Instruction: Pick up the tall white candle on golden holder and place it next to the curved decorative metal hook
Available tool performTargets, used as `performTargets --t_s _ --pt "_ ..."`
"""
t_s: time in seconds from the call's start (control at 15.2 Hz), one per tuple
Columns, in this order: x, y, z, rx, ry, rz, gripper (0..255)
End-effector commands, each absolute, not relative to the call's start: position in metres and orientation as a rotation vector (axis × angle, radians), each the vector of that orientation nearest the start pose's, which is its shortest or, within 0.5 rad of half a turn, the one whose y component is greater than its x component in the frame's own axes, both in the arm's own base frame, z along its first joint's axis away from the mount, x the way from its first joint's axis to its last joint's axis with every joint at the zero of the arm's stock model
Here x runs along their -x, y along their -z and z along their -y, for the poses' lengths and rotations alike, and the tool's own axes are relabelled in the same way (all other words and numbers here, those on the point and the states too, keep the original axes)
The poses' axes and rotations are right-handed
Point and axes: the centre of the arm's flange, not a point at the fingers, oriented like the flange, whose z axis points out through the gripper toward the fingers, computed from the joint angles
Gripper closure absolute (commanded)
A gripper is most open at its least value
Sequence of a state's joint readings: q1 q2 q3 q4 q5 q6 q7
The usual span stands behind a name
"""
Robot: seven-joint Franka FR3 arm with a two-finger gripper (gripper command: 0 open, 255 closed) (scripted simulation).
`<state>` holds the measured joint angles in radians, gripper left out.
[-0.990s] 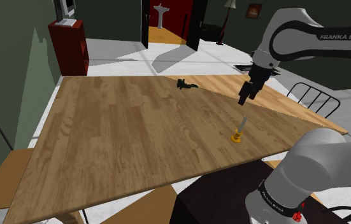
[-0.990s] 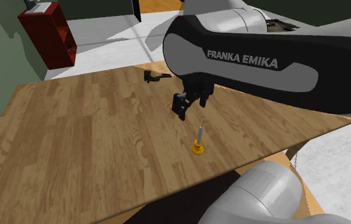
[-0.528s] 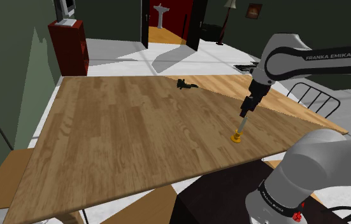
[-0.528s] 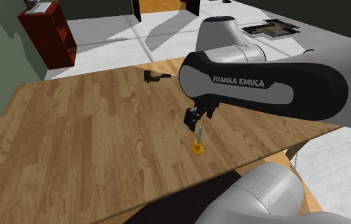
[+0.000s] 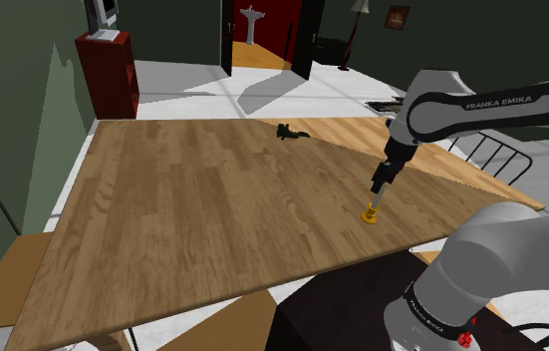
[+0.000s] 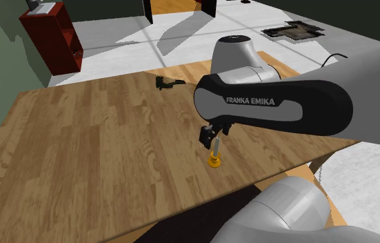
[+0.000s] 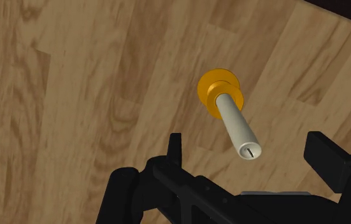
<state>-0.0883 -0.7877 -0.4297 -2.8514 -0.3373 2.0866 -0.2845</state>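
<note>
A slim white candle (image 5: 373, 202) stands upright in a small golden holder (image 5: 369, 215) near the wooden table's (image 5: 192, 219) edge closest to the stand. My gripper (image 5: 379, 185) hangs just over it, open. In the wrist view the candle's top (image 7: 249, 151) lies between the two black fingers (image 7: 174, 147) without touching either, and the golden holder (image 7: 218, 89) sits below on the wood. In the second exterior view the gripper (image 6: 211, 138) is at the candle (image 6: 215, 149) tip. The dark curved metal hook (image 5: 288, 132) (image 6: 166, 83) lies at the table's far edge.
A red cabinet (image 5: 108, 70) (image 6: 50, 34) stands beyond the table's far left corner. A wire chair back (image 5: 491, 155) rises past the table's right side. The arm's base (image 5: 491, 279) fills the lower right. Broad bare wood spreads between candle and hook.
The gripper has come down and slightly toward the candle, from well above it to level with its tip. The candle and the hook have not moved.
</note>
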Motion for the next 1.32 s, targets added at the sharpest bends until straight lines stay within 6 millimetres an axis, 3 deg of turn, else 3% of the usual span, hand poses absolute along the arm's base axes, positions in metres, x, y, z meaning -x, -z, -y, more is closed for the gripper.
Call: performTargets --t_s 0.0,0.26,0.33,0.92,1.25 --pt "-0.27 -0.38 0.149 3.134 0.006 0.086 0" --pt "-0.27 -0.38 0.149 3.134 0.006 0.086 0" --pt "-0.27 -0.38 0.149 3.134 0.006 0.086 255" --pt "-0.27 -0.38 0.149 3.134 0.006 0.086 255" --pt "-0.27 -0.406 0.149 3.134 0.006 0.086 255"
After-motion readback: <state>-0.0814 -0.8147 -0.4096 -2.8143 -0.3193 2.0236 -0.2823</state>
